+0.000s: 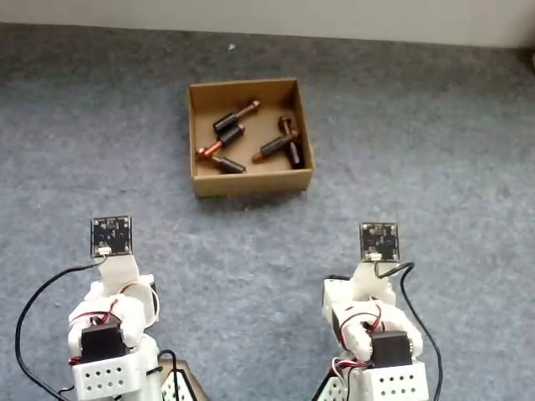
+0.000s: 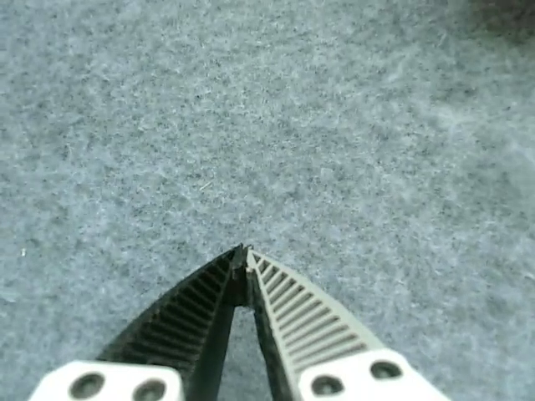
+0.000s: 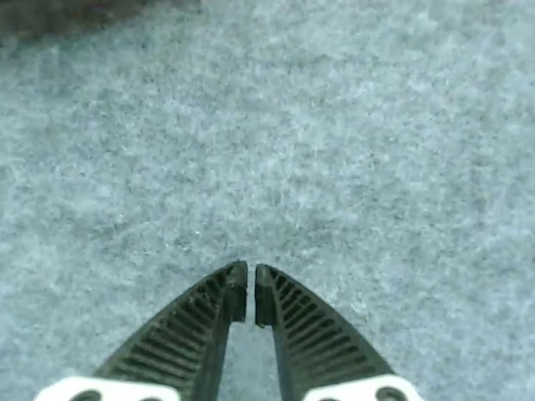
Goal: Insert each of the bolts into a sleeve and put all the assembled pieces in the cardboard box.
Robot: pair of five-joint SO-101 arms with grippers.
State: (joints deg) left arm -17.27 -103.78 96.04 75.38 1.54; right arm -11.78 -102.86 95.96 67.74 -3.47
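Observation:
The cardboard box (image 1: 251, 182) stands at the middle back of the grey carpet. Several copper bolts pushed into dark sleeves lie inside it, among them one near the back left (image 1: 236, 117), one at the front left (image 1: 219, 150) and one on the right (image 1: 276, 148). Both arms sit drawn back at the near edge, well short of the box. My left gripper (image 2: 246, 251) is shut over bare carpet with nothing between its fingers. My right gripper (image 3: 251, 272) is also shut and holds nothing, with only a hairline gap between its tips.
The left arm (image 1: 113, 326) and the right arm (image 1: 372, 326) stand side by side at the front, with cables looping beside them. A pale wall strip (image 1: 334, 17) borders the far edge of the carpet.

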